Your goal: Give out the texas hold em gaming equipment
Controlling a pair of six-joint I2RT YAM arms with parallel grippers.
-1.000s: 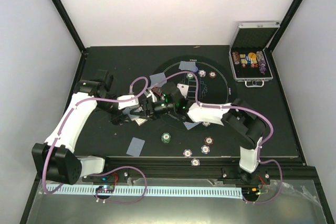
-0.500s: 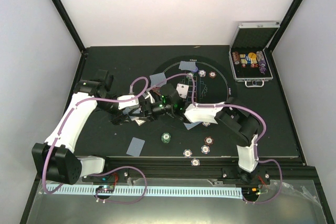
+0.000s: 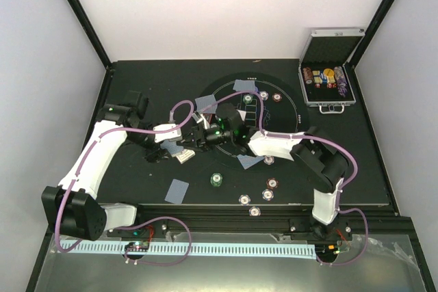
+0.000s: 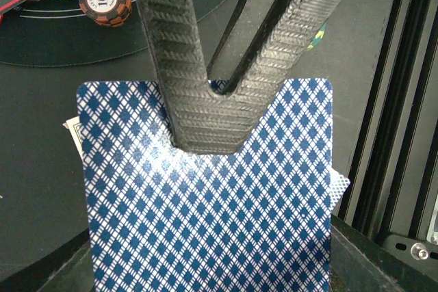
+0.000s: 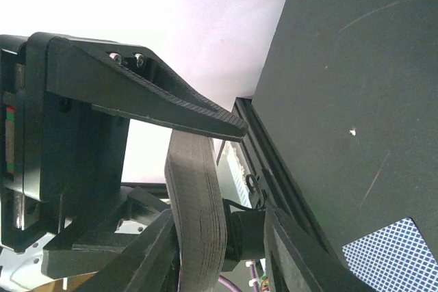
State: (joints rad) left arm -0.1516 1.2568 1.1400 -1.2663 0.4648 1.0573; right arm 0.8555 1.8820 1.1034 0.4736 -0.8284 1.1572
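Note:
My left gripper (image 3: 179, 150) is shut on a deck of blue-diamond-backed playing cards (image 4: 205, 223) left of the felt circle; the deck hides its fingers in the left wrist view. My right gripper (image 3: 195, 136) reaches in from the right, and its ribbed fingers (image 4: 171, 46) lie over the deck's top edge. In the right wrist view the deck's edge (image 5: 198, 217) stands between the right jaws, against one finger and apart from the other, so the jaws are open. Loose cards (image 3: 178, 190) and chips (image 3: 216, 179) lie on the table.
More chips (image 3: 272, 183) lie near the front edge, and two (image 4: 104, 1) sit close to the deck. Face-down cards (image 3: 243, 85) rest on the black felt circle (image 3: 287, 111). The open silver case (image 3: 330, 76) with chip rolls stands at the back right.
The right gripper has shifted a little right and its jaws stand open. The left arm has held still with the deck.

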